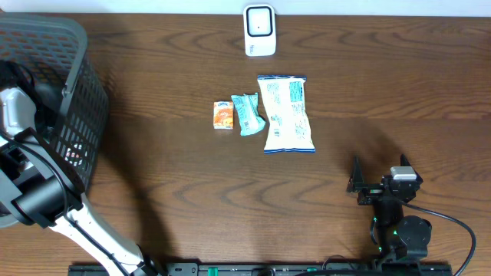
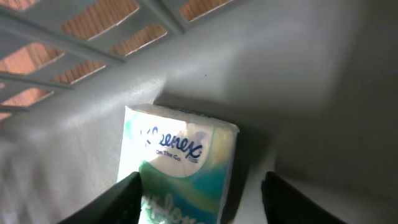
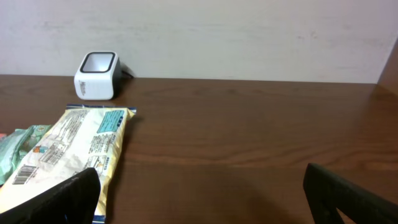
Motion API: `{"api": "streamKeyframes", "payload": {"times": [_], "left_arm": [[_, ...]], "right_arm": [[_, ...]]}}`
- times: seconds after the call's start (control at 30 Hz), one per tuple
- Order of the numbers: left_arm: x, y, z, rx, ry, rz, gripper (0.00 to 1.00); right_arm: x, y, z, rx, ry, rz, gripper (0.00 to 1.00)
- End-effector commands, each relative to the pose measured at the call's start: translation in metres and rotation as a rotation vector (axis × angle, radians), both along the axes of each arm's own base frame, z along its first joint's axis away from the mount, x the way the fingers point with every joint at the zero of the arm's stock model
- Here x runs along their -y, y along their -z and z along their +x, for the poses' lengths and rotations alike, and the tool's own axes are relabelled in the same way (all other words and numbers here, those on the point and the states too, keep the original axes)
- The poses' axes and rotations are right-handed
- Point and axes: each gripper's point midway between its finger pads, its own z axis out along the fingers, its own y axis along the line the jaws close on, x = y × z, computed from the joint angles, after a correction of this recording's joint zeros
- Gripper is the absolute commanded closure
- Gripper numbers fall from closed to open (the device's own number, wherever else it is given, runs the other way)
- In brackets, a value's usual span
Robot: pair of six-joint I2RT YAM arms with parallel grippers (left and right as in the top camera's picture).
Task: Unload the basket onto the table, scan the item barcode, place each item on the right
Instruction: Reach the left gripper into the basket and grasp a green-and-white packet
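A white and teal Kleenex tissue pack (image 2: 180,162) lies on the floor of the grey basket (image 1: 73,84). My left gripper (image 2: 200,190) reaches into the basket and straddles the pack. Its left finger is against the pack's side and its right finger stands apart, so the jaws are open. The overhead view shows only the left arm (image 1: 17,115) going into the basket. The white barcode scanner (image 1: 259,31) stands at the table's far edge. My right gripper (image 1: 354,180) rests open near the front right with nothing between its fingers.
A white snack bag (image 1: 286,113), a teal packet (image 1: 247,113) and a small orange box (image 1: 223,115) lie in a row mid-table. The basket's slatted wall (image 2: 93,31) rises close behind the pack. In the right wrist view the scanner (image 3: 96,74) stands beyond the snack bag (image 3: 74,146).
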Motion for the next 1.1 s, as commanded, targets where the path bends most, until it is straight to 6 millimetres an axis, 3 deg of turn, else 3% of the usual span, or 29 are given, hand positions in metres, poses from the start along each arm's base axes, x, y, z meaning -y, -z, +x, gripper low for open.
{"api": "streamKeyframes", "payload": {"times": [0.0, 0.1, 0.13, 0.27, 0.33, 0.47, 0.63, 0.67, 0.8, 0.9, 0.97, 1.07], "left_arm": [[0.0, 0.01, -0.007, -0.031, -0.014, -0.008, 0.64], [0.002, 0.011, -0.01, -0.043, -0.014, -0.016, 0.81], [0.003, 0.012, -0.011, -0.049, -0.014, -0.02, 0.93], [0.005, 0.003, -0.014, -0.049, -0.014, -0.02, 0.93], [0.005, -0.017, -0.011, -0.013, -0.011, -0.003, 0.93], [0.013, -0.097, 0.0, 0.169, 0.001, 0.069, 0.93], [0.029, -0.201, -0.011, 0.402, -0.033, 0.189, 0.93], [0.039, -0.231, -0.017, 0.48, -0.033, 0.21, 0.93], [0.085, -0.306, -0.021, 0.734, 0.084, 0.191, 0.93], [0.153, -0.362, -0.017, 0.957, 0.301, 0.091, 0.93], [0.192, -0.382, -0.015, 1.036, 0.427, 0.032, 0.93], [0.242, -0.389, -0.007, 1.064, 0.562, -0.038, 0.93]], "right_arm": [[-0.001, 0.001, 0.0, -0.004, 0.001, 0.01, 0.01], [-0.001, 0.001, 0.0, -0.004, 0.001, 0.01, 0.01], [-0.001, 0.002, 0.0, -0.005, 0.001, 0.01, 0.01], [-0.001, 0.002, 0.0, -0.005, 0.001, 0.01, 0.01], [-0.001, 0.002, 0.0, -0.005, 0.001, 0.01, 0.01], [-0.001, 0.001, 0.0, -0.004, 0.001, 0.01, 0.01], [-0.001, 0.002, 0.0, -0.005, 0.001, 0.01, 0.01], [-0.001, 0.002, 0.0, -0.005, 0.001, 0.01, 0.01], [-0.001, 0.001, 0.0, -0.004, 0.001, 0.01, 0.01], [-0.001, 0.002, 0.0, -0.005, 0.001, 0.01, 0.01], [-0.001, 0.002, 0.0, -0.005, 0.001, 0.01, 0.01], [-0.001, 0.002, 0.0, -0.005, 0.001, 0.01, 0.01]]}}
